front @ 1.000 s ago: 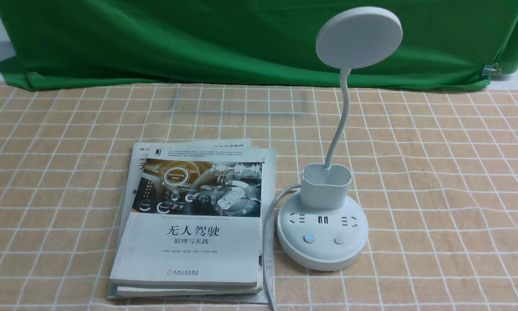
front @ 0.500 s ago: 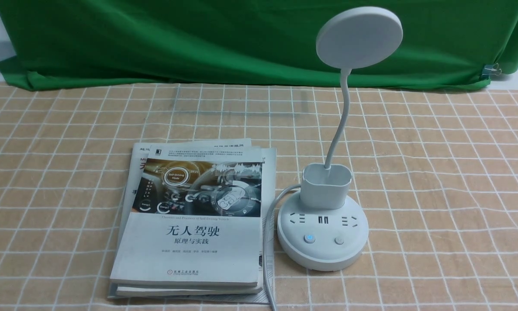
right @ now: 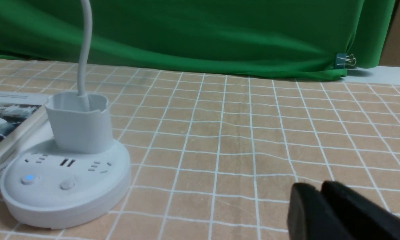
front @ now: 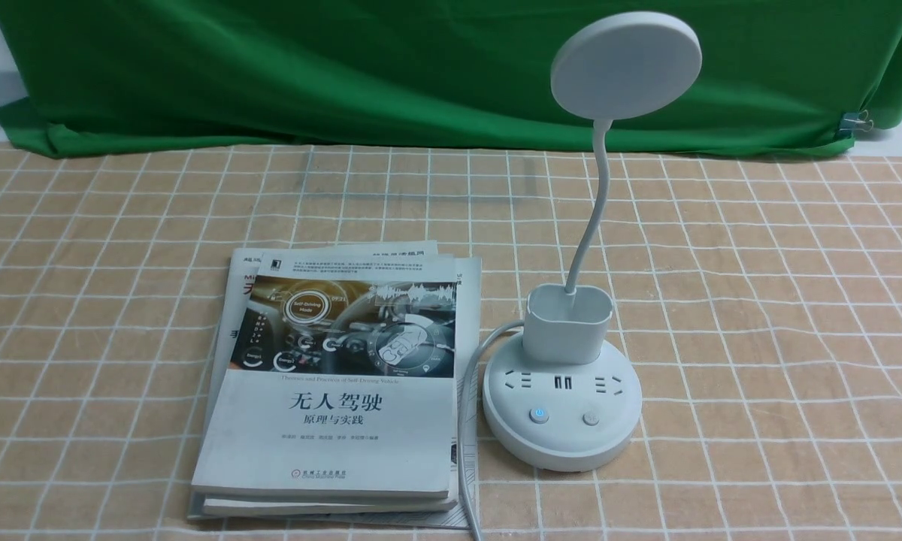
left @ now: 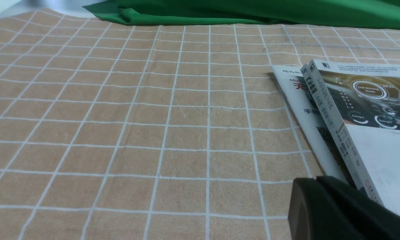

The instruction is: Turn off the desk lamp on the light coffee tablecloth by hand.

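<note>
Lamp: one white desk lamp [front: 562, 406], standing upright on the tablecloth; it is the landmark for all other places here.
Lamp head: one flat round disc [front: 626, 66], tilted, carried by one thin bent neck [front: 595, 203].
Lamp cup: one oval cup [front: 567, 330], at the rear part of the round base; the neck rises out of it.
Buttons: two on the front part of the base; the left one [front: 539, 415] shows blue light, the right one [front: 591, 418] is grey.
Openings: two dark narrow slots [front: 563, 382] in the middle of the base, with one group of socket holes on each side of them.
Cord: one pale cord [front: 462, 421], leaving the lamp on its left side and running toward the near edge of the view, over the printed matter.
Books: one pile, left of the lamp, at least three items; the top book [front: 331, 391] has a car interior on its cover.
Tablecloth: one light coffee cloth [front: 759, 338] with white grid lines, under the lamp and the pile.
Backdrop: one green cloth [front: 346, 75], behind the lamp.
Clip: one binder clip [front: 855, 122], behind the lamp and to its right, on the green cloth.
Left gripper: one [left: 316, 180], near the pile, left of the lamp, fingers pressed together.
Right gripper: one [right: 319, 186], right of the lamp and apart from it; its fingertips are close and blurred, so I cannot tell if they touch.
</note>
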`<state>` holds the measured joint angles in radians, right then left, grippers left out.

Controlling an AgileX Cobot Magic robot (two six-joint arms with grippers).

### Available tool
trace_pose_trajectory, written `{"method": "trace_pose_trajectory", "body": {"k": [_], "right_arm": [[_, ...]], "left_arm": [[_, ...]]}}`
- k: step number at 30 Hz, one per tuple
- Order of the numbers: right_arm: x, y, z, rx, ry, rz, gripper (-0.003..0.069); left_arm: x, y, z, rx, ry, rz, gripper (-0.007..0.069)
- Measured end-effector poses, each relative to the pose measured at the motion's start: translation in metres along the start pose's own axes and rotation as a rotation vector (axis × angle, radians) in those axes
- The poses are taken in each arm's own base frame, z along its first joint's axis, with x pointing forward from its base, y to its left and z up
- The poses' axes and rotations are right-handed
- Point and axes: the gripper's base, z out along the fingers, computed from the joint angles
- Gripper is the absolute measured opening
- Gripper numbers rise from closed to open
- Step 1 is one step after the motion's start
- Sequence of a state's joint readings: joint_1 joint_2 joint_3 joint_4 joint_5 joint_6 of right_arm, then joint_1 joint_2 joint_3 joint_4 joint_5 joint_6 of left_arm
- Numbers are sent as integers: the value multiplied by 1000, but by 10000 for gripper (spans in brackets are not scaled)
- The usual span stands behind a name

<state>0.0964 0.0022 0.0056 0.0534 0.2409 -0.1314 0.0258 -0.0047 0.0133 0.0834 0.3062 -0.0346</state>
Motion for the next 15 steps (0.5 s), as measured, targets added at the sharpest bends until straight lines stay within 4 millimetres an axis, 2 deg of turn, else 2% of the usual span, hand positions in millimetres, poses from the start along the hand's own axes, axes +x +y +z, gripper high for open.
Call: {"method": "trace_pose_trajectory", "body": {"k": [15], "right_arm": [[0, 0, 0, 0, 2, 1, 119]], "left_arm": [[0, 0, 0, 0, 0, 0, 4]]}}
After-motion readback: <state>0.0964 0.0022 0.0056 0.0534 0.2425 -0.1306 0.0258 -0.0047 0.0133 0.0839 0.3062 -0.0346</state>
